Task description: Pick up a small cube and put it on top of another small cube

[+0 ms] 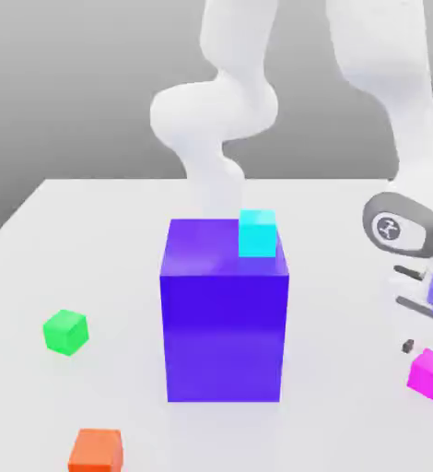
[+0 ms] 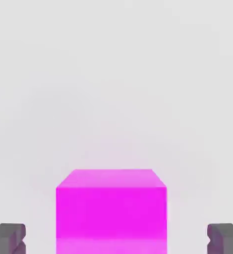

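Exterior view, table: white table with a big blue-violet block at the centre and a cyan cube resting on the block's top, toward its far corner on the exterior view's right.
Exterior view, loose cubes: green cube on the table at the exterior view's left of the block; orange cube nearer the camera, cut by the picture's lower edge.
Exterior view, small cube: the magenta small cube sits on the table at the exterior view's right edge, well apart from the block.
Exterior view, arm: the white arm comes down just above the small cube; the hand is partly cut off, so contact is hard to judge here.
Hand view, gripper: the gripper has its two dark fingertips standing apart, one on each side of the small cube, each with a visible gap to it. Nothing is clamped yet.
Risk, grasp: if the fingers close unevenly, one pad could reach the cube first and push or twist it aside.
Risk, carry: a shallow pinch might let the cube slip during the lift.
Risk, placing: the cyan cube sits near the block's edge; a careless set-down could knock it off.
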Tool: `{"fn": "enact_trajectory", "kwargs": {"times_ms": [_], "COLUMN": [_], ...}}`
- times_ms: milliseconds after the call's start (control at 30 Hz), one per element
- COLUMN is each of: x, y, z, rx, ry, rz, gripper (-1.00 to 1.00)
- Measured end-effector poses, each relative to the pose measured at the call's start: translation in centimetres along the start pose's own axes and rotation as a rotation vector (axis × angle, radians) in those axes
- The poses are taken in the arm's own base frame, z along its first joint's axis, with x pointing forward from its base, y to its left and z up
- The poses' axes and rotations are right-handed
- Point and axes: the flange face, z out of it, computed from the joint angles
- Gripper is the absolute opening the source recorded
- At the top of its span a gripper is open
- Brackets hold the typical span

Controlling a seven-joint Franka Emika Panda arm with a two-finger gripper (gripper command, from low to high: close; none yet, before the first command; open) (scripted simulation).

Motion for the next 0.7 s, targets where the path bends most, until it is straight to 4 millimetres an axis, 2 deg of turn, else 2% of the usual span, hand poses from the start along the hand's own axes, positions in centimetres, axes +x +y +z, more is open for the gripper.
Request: {"fn": "enact_trajectory", "kwargs": {"times_ms": [167, 200, 367, 400, 533, 633, 700], "x": [0.0, 0.0, 0.0, -0.2, -5.0, -9.8, -13.7], "y": [0.0, 0.0, 0.1, 0.8, 5.6, 9.0, 11.1], "z": [0.4, -0.1, -5.5, -6.5, -9.7, -12.1, -13.7], "rx": [0.001, 0.001, -0.002, -0.014, -0.081, -0.138, -0.178], "ry": [-0.002, -0.002, 0.001, 0.013, 0.042, 0.058, 0.066], "rz": [-0.001, -0.001, 0.003, 0.027, 0.205, 0.356, 0.466], "gripper": [-1.00, -1.00, -1.00, -1.00, -1.00, -1.00, -1.00]}}
